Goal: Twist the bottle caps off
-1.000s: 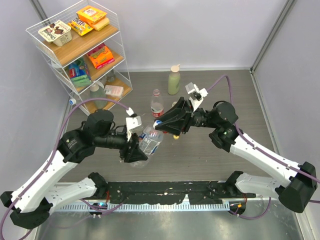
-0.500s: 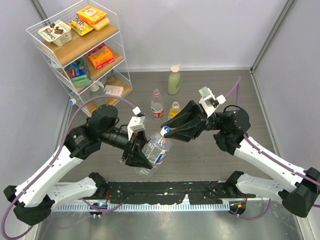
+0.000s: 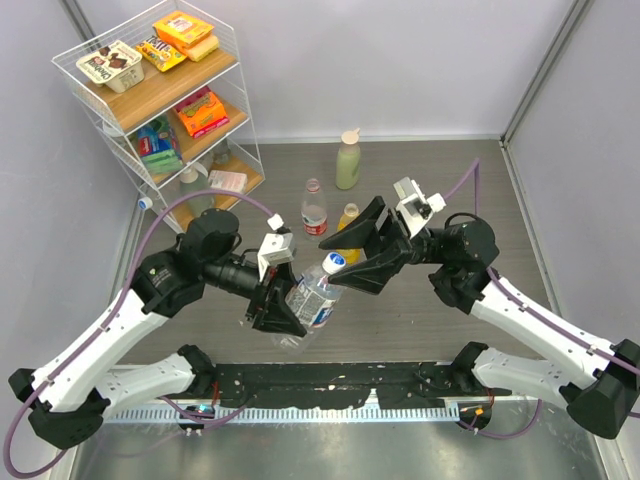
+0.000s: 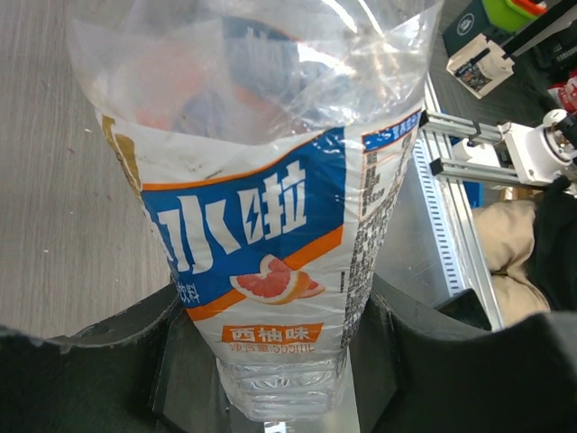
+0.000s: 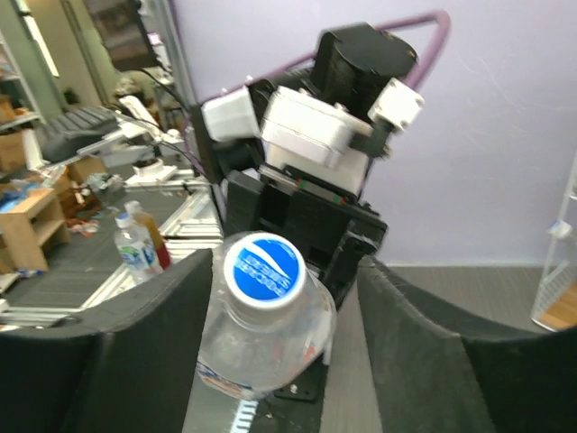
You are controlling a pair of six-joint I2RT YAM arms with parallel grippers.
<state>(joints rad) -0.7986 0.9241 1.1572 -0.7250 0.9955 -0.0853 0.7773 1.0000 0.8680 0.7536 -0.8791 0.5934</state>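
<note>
My left gripper (image 3: 285, 305) (image 4: 270, 370) is shut on the lower body of a clear bottle (image 3: 312, 297) (image 4: 270, 198) with a blue and orange label, held tilted above the table. Its pale blue-white cap (image 3: 333, 262) (image 5: 265, 266) sits on the neck, pointing at the right arm. My right gripper (image 3: 350, 258) (image 5: 284, 271) is open, one finger on each side of that cap with a gap on both sides. Behind them, a bottle with a red label (image 3: 313, 185) and a smaller bottle with a yellow cap (image 3: 349, 209) stand on the table.
A pale green bottle (image 3: 348, 163) with a larger beige cap stands farther back. A white wire rack (image 3: 150, 100) with snack boxes fills the back left corner. Purple cables loop over both arms. A black strip (image 3: 330, 380) runs along the near edge.
Both arms carried the bottle nearer and a little right. The right gripper, shut on the cap until half a second ago, has opened and let it go.
</note>
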